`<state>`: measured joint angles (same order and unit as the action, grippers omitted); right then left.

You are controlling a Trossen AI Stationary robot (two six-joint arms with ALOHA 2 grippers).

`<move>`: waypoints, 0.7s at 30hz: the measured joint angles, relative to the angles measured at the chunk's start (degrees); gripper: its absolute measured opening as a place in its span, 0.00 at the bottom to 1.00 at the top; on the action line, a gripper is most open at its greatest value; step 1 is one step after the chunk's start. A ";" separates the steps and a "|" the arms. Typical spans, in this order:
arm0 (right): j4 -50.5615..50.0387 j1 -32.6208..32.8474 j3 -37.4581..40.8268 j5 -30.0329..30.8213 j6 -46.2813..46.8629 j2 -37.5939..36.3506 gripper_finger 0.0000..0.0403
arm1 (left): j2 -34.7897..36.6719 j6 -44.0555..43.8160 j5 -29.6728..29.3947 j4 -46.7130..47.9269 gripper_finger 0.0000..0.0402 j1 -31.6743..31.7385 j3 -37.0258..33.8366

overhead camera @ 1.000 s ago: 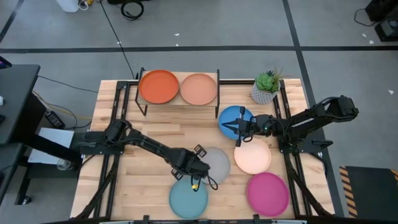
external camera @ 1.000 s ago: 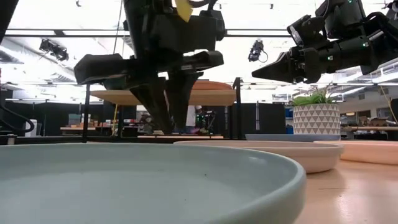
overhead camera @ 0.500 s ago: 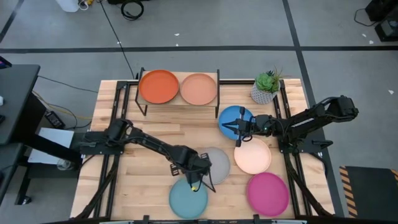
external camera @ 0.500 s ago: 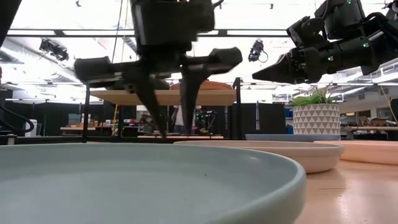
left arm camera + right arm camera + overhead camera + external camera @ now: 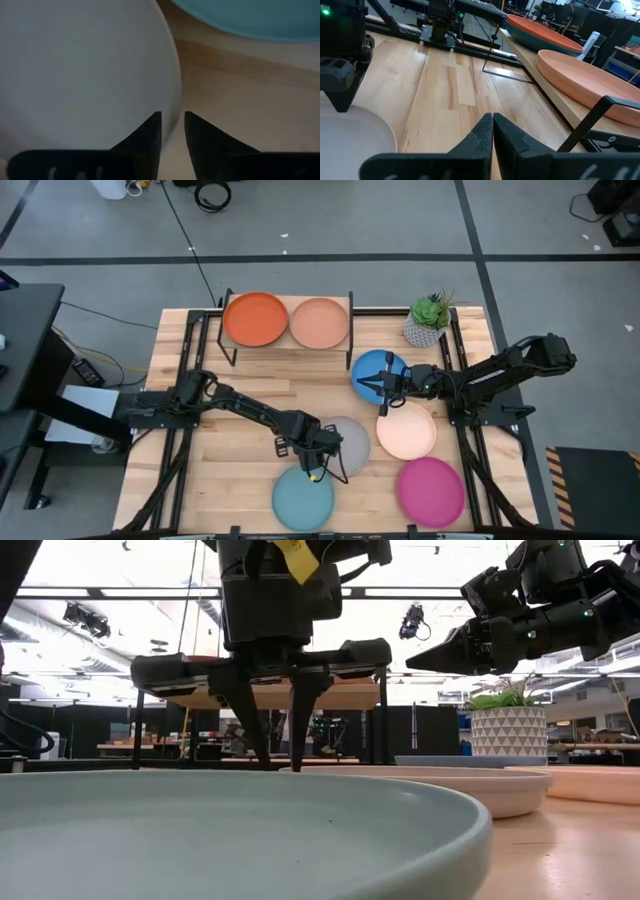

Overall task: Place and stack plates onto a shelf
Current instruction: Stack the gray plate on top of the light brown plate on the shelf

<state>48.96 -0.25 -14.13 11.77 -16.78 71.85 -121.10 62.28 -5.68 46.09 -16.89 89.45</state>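
My left gripper (image 5: 318, 460) points down at the grey plate (image 5: 350, 442), which lies flat on the table. It is open by a narrow gap, and in the left wrist view (image 5: 173, 125) one finger stands over the plate (image 5: 75, 65) and the other outside its rim. My right gripper (image 5: 381, 386) hovers shut above the blue plate (image 5: 375, 365). On the shelf (image 5: 289, 342) the orange plate (image 5: 258, 318) rests on a dark teal one (image 5: 536, 36), with the tan plate (image 5: 319, 323) beside them. The light blue (image 5: 303, 498), cream (image 5: 406, 431) and magenta (image 5: 431, 490) plates lie on the table.
A potted plant (image 5: 428, 320) stands at the table's far right, beside the shelf. Black frame rails run along the table's left and right sides. Bare wood lies between the shelf and the loose plates, and on the table's left half.
My left gripper has turned about its upright axis, so its fingers now face the low camera side by side. It has sunk a little toward the grey plate's rim. The plates and my right arm have stayed put.
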 joint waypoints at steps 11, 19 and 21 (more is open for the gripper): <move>-0.01 0.00 0.00 0.01 -0.09 0.00 0.05 | -0.28 -1.42 1.74 -0.78 0.03 0.17 0.12; -0.12 0.00 0.00 0.55 -0.33 0.00 0.05 | 2.04 -10.98 0.82 1.33 0.01 1.37 0.59; -0.24 0.00 0.00 0.71 -0.33 0.00 0.05 | 3.51 -13.44 0.72 2.43 0.01 1.40 1.18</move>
<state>48.72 -0.25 -14.13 12.48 -17.10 71.85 -117.59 48.83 -4.95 48.52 -15.49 90.63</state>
